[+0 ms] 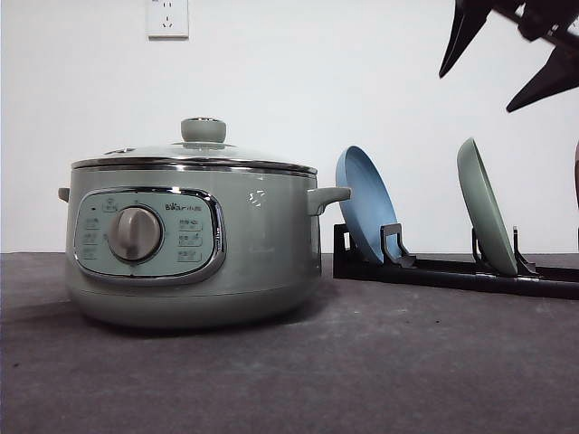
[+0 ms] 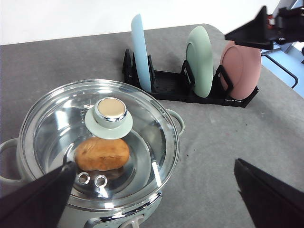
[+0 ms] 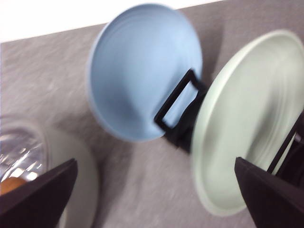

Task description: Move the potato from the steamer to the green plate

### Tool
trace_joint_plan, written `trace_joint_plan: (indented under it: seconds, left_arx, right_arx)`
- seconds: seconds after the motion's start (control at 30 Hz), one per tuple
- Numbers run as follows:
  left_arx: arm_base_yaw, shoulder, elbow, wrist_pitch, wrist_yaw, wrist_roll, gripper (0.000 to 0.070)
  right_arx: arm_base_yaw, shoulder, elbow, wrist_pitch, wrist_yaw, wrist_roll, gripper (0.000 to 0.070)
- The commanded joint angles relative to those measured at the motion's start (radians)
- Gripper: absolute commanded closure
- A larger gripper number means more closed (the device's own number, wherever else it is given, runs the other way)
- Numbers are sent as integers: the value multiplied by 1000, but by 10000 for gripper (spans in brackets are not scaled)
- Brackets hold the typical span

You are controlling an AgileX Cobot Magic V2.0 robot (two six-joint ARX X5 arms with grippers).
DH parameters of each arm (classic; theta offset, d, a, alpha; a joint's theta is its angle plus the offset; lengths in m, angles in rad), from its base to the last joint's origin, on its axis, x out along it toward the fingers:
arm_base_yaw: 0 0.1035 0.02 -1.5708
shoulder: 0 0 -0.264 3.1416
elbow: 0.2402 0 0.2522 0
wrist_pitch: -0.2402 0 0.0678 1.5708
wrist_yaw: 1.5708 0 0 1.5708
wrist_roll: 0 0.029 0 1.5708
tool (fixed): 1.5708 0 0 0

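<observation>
Potato (image 2: 102, 153) lies inside the steamer (image 1: 194, 244), on the shiny floor of the pot, under the closed glass lid (image 2: 99, 142) with its knob (image 2: 110, 110) just above it. It reads as a firm, fairly dense lump with a matte, slightly rough skin, so it should take a squeeze without bruising and not slip much; its oval form means the jaws had best close across the narrow waist, not end to end, or it may roll. Nothing can reach it until the lid comes off, and the knob at the lid's centre is the plain place to take hold; the glass is heavy-looking and breakable, so it wants setting down gently.

The steamer stands toward the left of the table (image 1: 362, 362), and the green plate (image 1: 484, 208) stands on edge in a black rack (image 1: 452, 269) toward the back right, beside a blue plate (image 1: 364, 203). Glossy and thin-rimmed, the plate will be slippery and should be pinched at its upper rim.

The left gripper (image 2: 152, 190) hovers over the steamer with fingers spread wide and empty. The right gripper (image 3: 156, 190) hangs near the rack, fingers apart too, though its wrist view is blurred.
</observation>
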Motion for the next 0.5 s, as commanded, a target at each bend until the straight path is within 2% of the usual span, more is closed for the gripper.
trace_joint_plan:
  seconds: [0.0,0.2,0.37,0.47]
  left_arx:
    - [-4,8,20,11,3,8,24]
    - [-4,8,20,11,3,8,24]
    - [-4,8,20,13,3,13,24]
    - [-4,8,20,15,3,13,24]
  right_arx:
    - [-5,54,37,10,0,6,37]
    - [-19,146,61,74,-3,7,46]
    - [-20,192,60,128,-3,8,152]
    - [-20,205,60,153,-3,9,177]
